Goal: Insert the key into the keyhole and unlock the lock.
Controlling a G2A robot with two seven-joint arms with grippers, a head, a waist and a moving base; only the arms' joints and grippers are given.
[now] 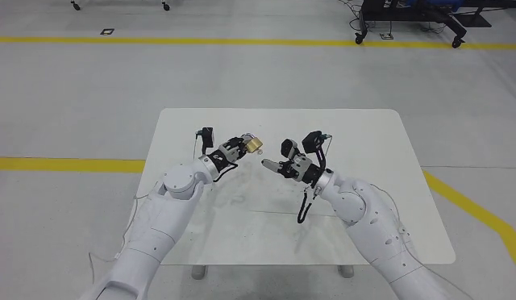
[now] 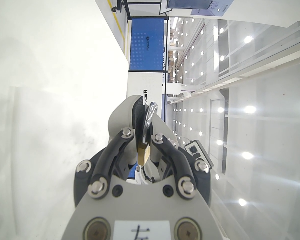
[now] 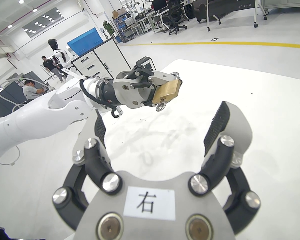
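White desk (image 1: 363, 139) spreads below the lock (image 3: 167, 91), which my left hand (image 2: 146, 116) clamps at its shackle (image 2: 153, 106) end, off the surface. From the lock's opposite end the key (image 3: 161, 106) sticks out. My right hand (image 1: 272, 166) is spread wide and empty, near that key, not touching. I judge the key head small: a skewed pinch could slip, or twist the lock in my left hand's hold, and pads over the shackle may stop it springing.

The left hand (image 2: 145, 118) hides much of the lock (image 3: 166, 91).
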